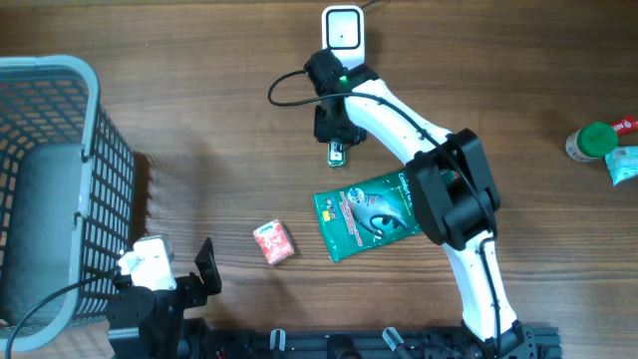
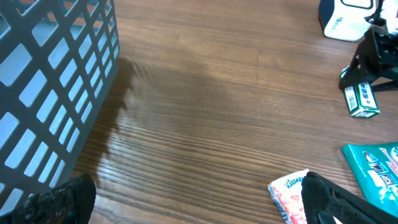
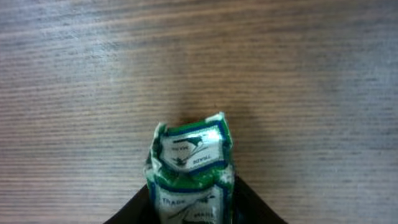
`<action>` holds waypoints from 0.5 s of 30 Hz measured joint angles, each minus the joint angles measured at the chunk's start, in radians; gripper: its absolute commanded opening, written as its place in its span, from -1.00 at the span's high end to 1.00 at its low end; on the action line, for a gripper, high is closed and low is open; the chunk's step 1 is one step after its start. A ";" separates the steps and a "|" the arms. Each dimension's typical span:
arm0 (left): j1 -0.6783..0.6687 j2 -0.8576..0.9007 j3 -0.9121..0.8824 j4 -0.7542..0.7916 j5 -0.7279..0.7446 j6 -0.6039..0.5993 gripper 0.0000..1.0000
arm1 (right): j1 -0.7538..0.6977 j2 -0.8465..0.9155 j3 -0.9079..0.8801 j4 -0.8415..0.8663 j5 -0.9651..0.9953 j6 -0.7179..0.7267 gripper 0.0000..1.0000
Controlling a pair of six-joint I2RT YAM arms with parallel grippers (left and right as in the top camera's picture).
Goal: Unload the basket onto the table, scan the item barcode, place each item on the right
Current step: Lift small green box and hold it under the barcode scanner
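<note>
A small crumpled green and white packet (image 3: 189,162) stands between the black fingers of my right gripper (image 3: 191,194), which is closing on it just above the wooden table. From overhead the packet (image 1: 337,155) rests on the table under the right gripper (image 1: 335,135), a short way in front of the white barcode scanner (image 1: 342,30) at the table's far edge. In the left wrist view the same packet (image 2: 361,101) and scanner (image 2: 342,18) show at the far right. My left gripper (image 1: 167,277) (image 2: 196,205) stands open and empty at the near left.
A grey mesh basket (image 1: 95,120) (image 2: 56,74) fills the left side. A teal pouch (image 1: 367,214) (image 2: 376,165) and a small red-and-white tissue pack (image 1: 272,242) (image 2: 289,193) lie mid-table. A green-capped bottle (image 1: 596,140) and a blue packet (image 1: 623,165) sit far right.
</note>
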 measured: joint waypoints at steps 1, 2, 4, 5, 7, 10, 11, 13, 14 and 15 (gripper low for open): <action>0.000 0.000 0.000 0.000 0.000 0.000 -1.00 | -0.002 0.000 0.005 -0.021 -0.004 0.002 0.60; 0.000 0.000 0.000 0.000 0.000 0.000 -1.00 | -0.005 0.000 0.014 -0.036 -0.014 0.000 0.62; 0.000 0.000 0.000 0.000 0.000 0.000 -1.00 | -0.021 0.003 0.046 -0.099 -0.104 -0.069 0.67; 0.000 0.000 0.000 0.000 0.000 0.000 -1.00 | -0.031 0.003 0.063 -0.130 -0.158 -0.105 0.70; 0.000 0.000 0.000 0.000 0.000 0.000 -1.00 | -0.058 0.003 0.095 -0.186 -0.292 -0.206 0.68; 0.000 0.000 0.000 0.000 0.000 0.000 -1.00 | -0.138 0.001 0.114 -0.335 -0.557 -0.435 0.60; 0.000 0.000 0.000 0.000 0.000 0.000 -1.00 | -0.160 0.001 0.114 -0.370 -0.605 -0.483 0.61; 0.000 0.000 0.000 0.000 0.000 0.000 -1.00 | -0.207 0.001 0.115 -0.449 -0.681 -0.602 0.64; 0.000 0.000 0.000 0.000 0.000 0.000 -1.00 | -0.220 0.001 0.116 -0.478 -0.698 -0.642 0.66; 0.000 0.000 0.000 0.000 0.000 0.000 -1.00 | -0.229 0.001 0.116 -0.509 -0.709 -0.678 0.70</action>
